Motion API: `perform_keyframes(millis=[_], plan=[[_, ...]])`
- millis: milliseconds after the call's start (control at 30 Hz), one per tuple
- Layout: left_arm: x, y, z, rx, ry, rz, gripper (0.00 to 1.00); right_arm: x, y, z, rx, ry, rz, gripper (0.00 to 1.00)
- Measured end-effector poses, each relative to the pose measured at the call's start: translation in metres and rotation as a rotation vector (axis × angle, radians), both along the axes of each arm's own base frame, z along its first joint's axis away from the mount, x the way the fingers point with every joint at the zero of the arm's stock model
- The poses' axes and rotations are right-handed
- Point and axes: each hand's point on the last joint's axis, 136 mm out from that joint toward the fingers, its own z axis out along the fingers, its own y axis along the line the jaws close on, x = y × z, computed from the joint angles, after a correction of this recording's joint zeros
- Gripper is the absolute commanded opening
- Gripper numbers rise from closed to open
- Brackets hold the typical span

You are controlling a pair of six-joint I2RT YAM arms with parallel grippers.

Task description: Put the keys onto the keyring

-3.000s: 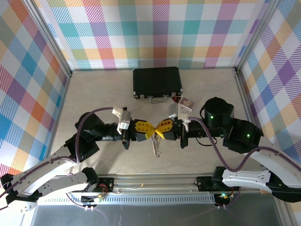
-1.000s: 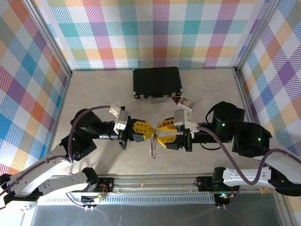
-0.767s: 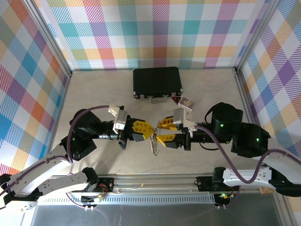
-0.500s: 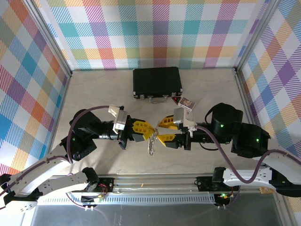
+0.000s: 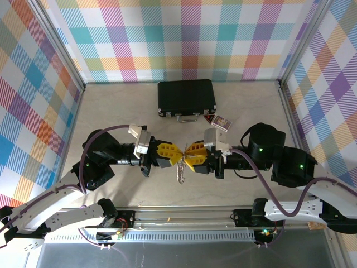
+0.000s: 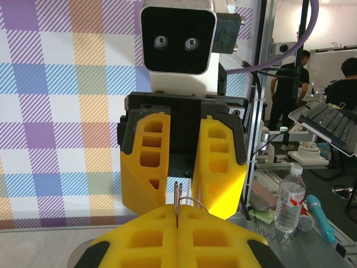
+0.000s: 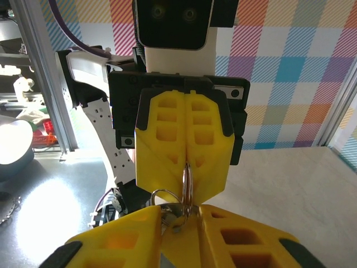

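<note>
Keyring (image 7: 186,177), one thin silver loop, sits pinched in the left gripper (image 5: 176,156), its fingers pressed together above the table (image 5: 111,117). Right gripper (image 5: 189,158) meets it tip to tip, fingers a slit apart; grip unclear. Keys (image 5: 180,174) dangle beneath, too bunched to count. One black case (image 5: 186,99) lies behind.

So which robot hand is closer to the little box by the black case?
Right. The right end effector is just on the near side of the little box, slightly to its left; the left end effector is farther left, beyond the right one.
</note>
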Motion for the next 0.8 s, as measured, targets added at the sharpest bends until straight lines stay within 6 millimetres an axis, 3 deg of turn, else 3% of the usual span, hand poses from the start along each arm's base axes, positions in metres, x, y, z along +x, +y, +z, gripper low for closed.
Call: perform_keyframes(millis=[200, 567, 800], plan=[[0.0007, -0.0010, -0.0036, 0.006, 0.004, 0.000, 0.00, 0.0001, 0.0010, -0.0001, 0.003, 0.003, 0.001, 0.27], [0.0009, -0.0011, -0.0050, 0.009, 0.005, 0.000, 0.00, 0.0002, -0.0009, 0.0032, 0.016, 0.011, -0.005, 0.00], [0.0017, -0.0016, -0.0075, 0.019, 0.008, 0.004, 0.00, 0.0030, -0.0002, 0.0000, 0.000, 0.012, -0.019, 0.00]])
